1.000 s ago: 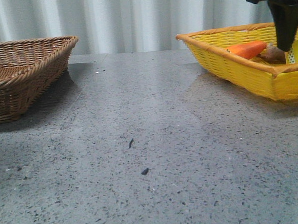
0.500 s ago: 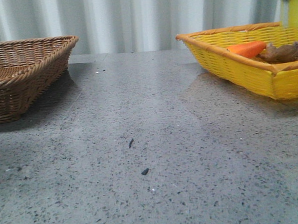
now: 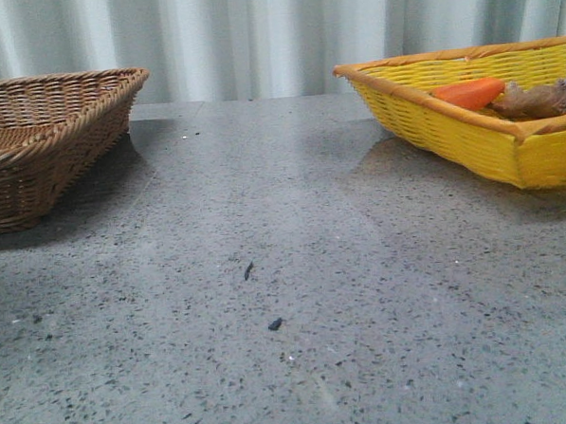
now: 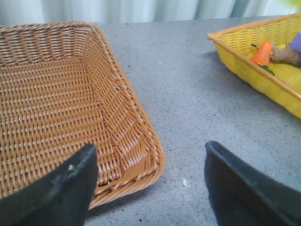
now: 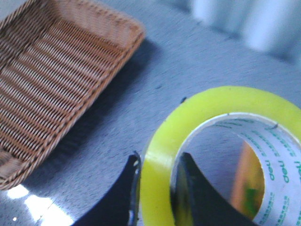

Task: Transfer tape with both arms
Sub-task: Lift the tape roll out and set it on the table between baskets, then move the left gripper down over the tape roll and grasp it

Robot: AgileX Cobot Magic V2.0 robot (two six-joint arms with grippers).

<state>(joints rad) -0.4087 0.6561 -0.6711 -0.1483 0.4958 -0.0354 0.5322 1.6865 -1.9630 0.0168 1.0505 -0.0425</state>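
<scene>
The yellow tape point(image 5: 221, 108) shows in the right wrist view, a wide translucent roll with a white core and green print. My right gripper point(image 5: 157, 179) is shut on its wall, one finger outside and one inside the ring, and holds it in the air above the grey table. Neither the tape nor the right gripper shows in the front view. My left gripper point(image 4: 150, 174) is open and empty, its two black fingers spread over the near corner of the brown wicker basket point(image 4: 56, 99).
The brown wicker basket point(image 3: 42, 139) stands at the table's left. A yellow basket point(image 3: 468, 126) at the right holds an orange carrot-like item point(image 3: 467, 93) and a brown item point(image 3: 538, 102). Grey speckled table point(image 3: 286, 269) lies between them.
The right gripper with the tape rose out of the yellow basket and left the front view at the top right. The baskets have not moved.
</scene>
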